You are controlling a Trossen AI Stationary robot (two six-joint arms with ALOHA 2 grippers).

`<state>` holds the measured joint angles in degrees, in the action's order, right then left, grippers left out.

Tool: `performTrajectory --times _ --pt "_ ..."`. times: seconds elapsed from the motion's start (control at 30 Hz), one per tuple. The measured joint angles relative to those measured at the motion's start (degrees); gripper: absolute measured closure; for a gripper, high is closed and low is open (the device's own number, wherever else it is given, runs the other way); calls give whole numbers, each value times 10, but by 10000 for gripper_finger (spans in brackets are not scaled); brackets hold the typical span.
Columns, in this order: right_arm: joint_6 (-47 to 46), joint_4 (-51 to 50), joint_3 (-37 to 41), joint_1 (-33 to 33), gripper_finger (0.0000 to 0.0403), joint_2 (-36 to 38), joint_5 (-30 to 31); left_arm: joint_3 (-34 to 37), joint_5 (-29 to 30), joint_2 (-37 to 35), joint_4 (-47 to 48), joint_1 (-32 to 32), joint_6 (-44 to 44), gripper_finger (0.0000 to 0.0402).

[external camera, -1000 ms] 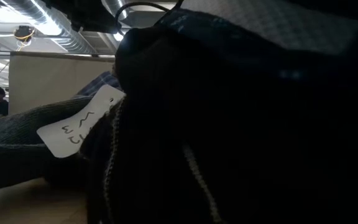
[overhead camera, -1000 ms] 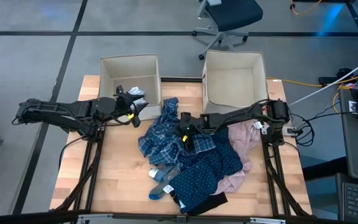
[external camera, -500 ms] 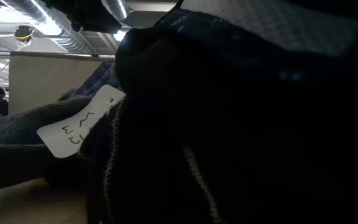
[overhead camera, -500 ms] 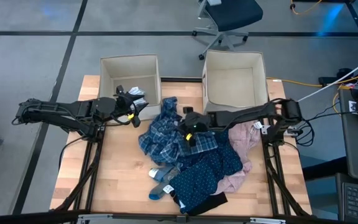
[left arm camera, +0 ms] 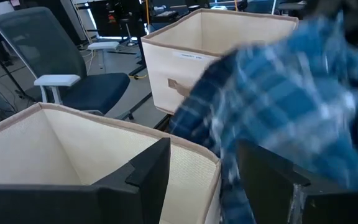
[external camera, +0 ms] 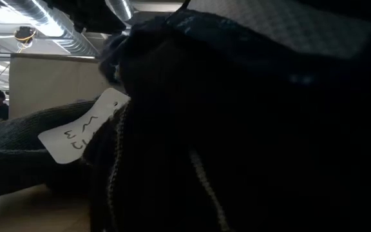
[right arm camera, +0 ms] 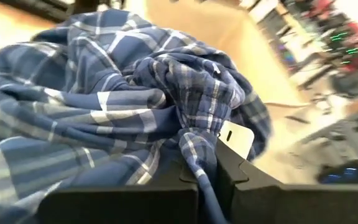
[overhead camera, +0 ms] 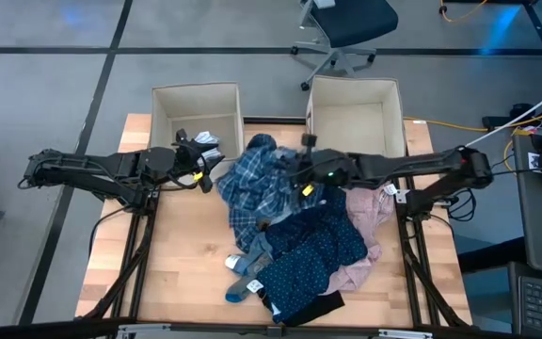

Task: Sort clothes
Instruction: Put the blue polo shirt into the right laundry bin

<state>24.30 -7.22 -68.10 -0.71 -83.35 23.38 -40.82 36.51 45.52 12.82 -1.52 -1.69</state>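
The right gripper [overhead camera: 301,175] has its fingers clamped on the plaid shirt [overhead camera: 257,188], while the left gripper [overhead camera: 205,167] waits with fingers apart at the left box [overhead camera: 196,97].

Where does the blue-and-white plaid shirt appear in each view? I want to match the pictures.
High view: plaid shirt, centre, between both boxes.
Low view: cannot tell; dark cloth blocks the camera.
Left wrist view: right side.
Right wrist view: left and centre, pinched in the right gripper.
Shared landmark: right beige box.

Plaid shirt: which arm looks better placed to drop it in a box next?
Right. Its claw is already shut on the plaid shirt; the left claw waits open at the left box.
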Motion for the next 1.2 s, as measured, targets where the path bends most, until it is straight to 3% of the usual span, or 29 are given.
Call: performTrajectory --times 0.27,0.5,1.2 --pt "43 12 -3 18 398 71 32 0 0 0 -1 1 0 227" --pt "73 12 -51 52 396 103 32 0 0 0 -1 1 0 227" --pt "268 12 -323 180 391 102 78 0 0 0 -1 1 -4 227"
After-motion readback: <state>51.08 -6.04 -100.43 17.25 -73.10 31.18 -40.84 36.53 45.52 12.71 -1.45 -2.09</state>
